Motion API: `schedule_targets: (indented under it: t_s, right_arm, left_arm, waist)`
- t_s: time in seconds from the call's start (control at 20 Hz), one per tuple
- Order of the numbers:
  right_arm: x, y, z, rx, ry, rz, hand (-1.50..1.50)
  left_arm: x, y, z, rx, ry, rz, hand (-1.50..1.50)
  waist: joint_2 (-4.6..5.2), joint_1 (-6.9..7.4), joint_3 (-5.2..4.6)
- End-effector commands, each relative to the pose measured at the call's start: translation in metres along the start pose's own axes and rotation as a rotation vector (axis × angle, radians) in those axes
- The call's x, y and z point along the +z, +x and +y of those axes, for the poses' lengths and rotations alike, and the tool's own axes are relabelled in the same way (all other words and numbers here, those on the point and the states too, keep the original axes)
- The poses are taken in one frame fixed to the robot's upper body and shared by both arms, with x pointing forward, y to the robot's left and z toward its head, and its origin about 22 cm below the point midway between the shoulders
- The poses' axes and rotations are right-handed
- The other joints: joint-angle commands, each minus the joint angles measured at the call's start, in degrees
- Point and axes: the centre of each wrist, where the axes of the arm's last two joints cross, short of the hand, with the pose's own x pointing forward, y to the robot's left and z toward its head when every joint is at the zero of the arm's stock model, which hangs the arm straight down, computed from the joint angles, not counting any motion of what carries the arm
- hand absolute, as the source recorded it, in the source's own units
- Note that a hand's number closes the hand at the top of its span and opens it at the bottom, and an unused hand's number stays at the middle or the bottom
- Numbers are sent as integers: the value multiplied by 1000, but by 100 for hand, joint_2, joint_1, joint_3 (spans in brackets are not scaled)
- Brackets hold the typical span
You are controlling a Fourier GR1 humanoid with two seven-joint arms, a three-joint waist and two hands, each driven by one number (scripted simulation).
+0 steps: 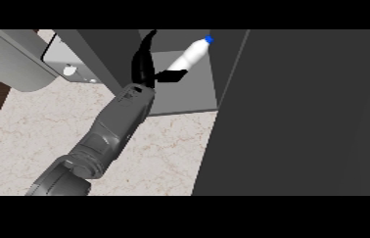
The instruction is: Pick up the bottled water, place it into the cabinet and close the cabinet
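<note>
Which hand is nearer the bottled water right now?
Left. The left hand is at the bottled water inside the cabinet, its thumb reaching the bottle's base. The right hand shows nowhere in the head view.

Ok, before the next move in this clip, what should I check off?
1. Bottled water inside cabinet: ok.
2. Bottle upright: not ok, it leans, blue cap toward the upper right.
3. Left robot hand released: cannot tell; thumb sits at the bottle's base.
4. Cabinet door closed: not ok, open.
5. Right robot hand: not in view.
6. Counter near the forearm free of loose items: ok.
</note>
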Motion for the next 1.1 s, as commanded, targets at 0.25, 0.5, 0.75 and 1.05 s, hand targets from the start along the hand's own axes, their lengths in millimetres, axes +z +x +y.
schedule_targets:
  t_s: [0.25, 0.5, 0.75, 1.05]
  right_arm:
    - [0, 11, 1, -27, 18, -27, -150]
    - [5, 10, 2, -28, 30, -23, -150]
    - [1, 17, 0, -30, 10, -15, -150]
    - [10, 27, -3, -28, 2, 19, -150]
  left_arm:
    - [1, 8, -5, 37, -3, -9, -150]
    - [2, 7, -3, 231, -74, -123, -150]
    - [-4, 19, -2, 441, -166, -192, 150]
    - [-1, 13, 1, 600, -232, -238, 150]
  waist:
    - [15, 21, -8]
    - [-6, 14, -9]
    - [-61, 100, -13]
    - [-129, 245, -3]
